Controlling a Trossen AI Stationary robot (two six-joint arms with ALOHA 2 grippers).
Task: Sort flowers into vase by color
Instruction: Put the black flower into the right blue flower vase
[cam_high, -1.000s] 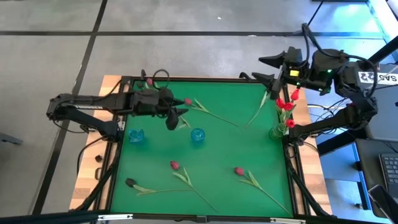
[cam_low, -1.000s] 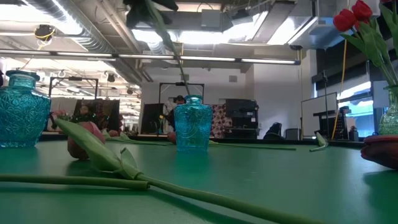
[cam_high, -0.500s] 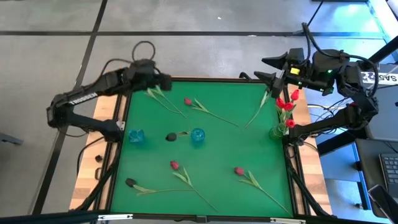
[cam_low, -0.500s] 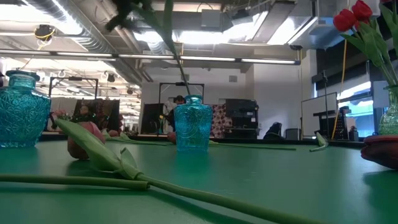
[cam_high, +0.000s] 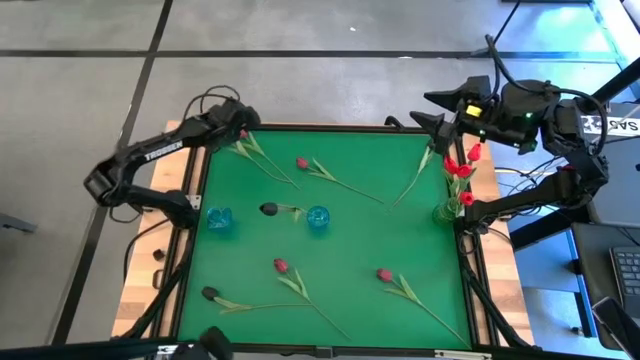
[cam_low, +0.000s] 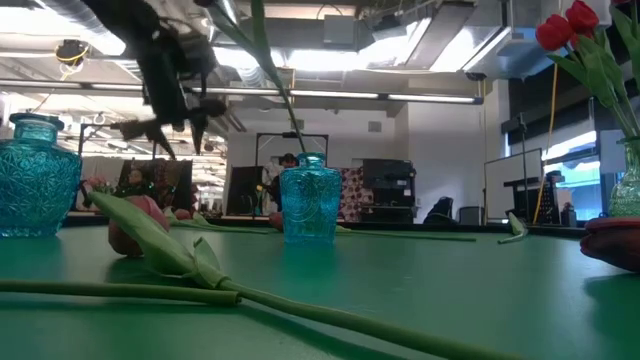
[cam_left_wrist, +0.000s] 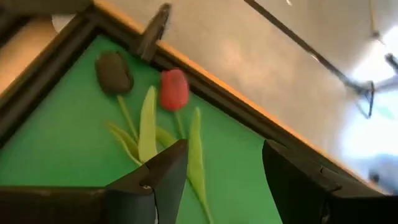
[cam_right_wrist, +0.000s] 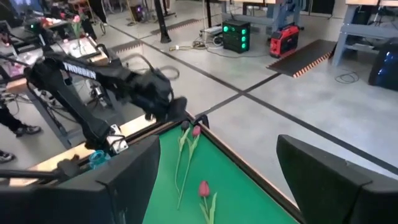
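The left gripper (cam_high: 237, 122) hangs with fingers spread and empty at 11 o'clock, above two flowers (cam_high: 252, 150). A black tulip (cam_high: 269, 209) stands in the blue vase (cam_high: 317, 218). The right gripper (cam_high: 436, 110) waits spread at 1 o'clock.

The floor (cam_high: 300, 60) around the table is grey, with dark lines crossing it in the upper part of the high view. In the low view, long bright lights (cam_low: 330, 58) and silver pipes (cam_low: 150, 45) run along the ceiling. Dark doors (cam_low: 290, 175) stand at the far wall in the middle.
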